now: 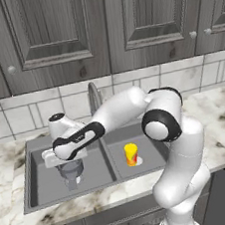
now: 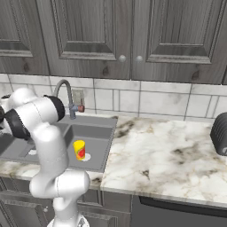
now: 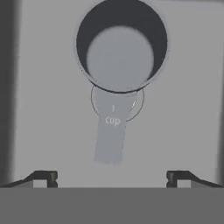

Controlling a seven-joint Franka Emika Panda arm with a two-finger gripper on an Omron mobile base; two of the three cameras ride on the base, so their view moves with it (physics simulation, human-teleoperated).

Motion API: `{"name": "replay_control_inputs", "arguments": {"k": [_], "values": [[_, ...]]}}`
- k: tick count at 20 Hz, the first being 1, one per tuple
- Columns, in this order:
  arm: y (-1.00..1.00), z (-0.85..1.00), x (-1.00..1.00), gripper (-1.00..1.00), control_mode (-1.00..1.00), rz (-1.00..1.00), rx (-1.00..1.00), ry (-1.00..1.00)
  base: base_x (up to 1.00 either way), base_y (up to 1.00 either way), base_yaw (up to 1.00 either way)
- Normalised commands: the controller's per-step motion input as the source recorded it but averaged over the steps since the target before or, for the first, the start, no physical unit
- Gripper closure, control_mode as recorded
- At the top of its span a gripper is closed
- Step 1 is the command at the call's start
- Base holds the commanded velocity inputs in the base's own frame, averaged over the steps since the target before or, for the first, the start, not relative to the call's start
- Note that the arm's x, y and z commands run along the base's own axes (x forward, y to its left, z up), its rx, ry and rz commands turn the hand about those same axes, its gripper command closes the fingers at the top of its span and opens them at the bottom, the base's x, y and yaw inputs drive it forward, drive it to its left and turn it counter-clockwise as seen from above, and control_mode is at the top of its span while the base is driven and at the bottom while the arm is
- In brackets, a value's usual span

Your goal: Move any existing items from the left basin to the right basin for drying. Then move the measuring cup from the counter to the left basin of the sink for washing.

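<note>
The dark grey measuring cup (image 3: 121,46) sits upright in the left basin (image 1: 43,184), over the round pale drain (image 3: 138,103). Its flat handle (image 3: 109,140) points toward my fingertips. My gripper (image 3: 112,177) hangs straight above it, open, with both fingertips (image 3: 46,177) far apart and clear of the handle. From the left base view the measuring cup (image 1: 71,174) is just under my gripper (image 1: 66,162). The yellow cup with the orange-red marking (image 1: 131,154) stands upright in the right basin (image 1: 123,172), beside its drain. It also shows as the yellow cup (image 2: 79,150) inside the right basin (image 2: 95,142).
The curved grey tap (image 1: 93,94) rises behind the sink's divider. White marble-look counter (image 2: 168,155) stretches to the right, with a dark ribbed object (image 2: 219,133) at its far end. Dark wooden cupboards hang above a tiled wall.
</note>
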Motion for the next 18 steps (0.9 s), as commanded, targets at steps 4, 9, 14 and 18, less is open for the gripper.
{"name": "replay_control_inputs", "arguments": {"k": [4,9,14,18], "values": [[-0.02,0.45,-0.41,-1.0,-1.0,-0.07,0.0,0.0,0.0,0.0,0.0],[-0.04,0.45,-0.48,-1.0,-1.0,-0.08,0.0,0.0,0.0,0.0,0.0],[-0.05,0.43,-0.65,-1.0,-1.0,-0.08,0.01,0.0,0.0,0.0,0.0],[-0.01,0.33,-0.75,-1.0,-1.0,-0.08,0.01,0.0,0.0,0.0,0.0]]}}
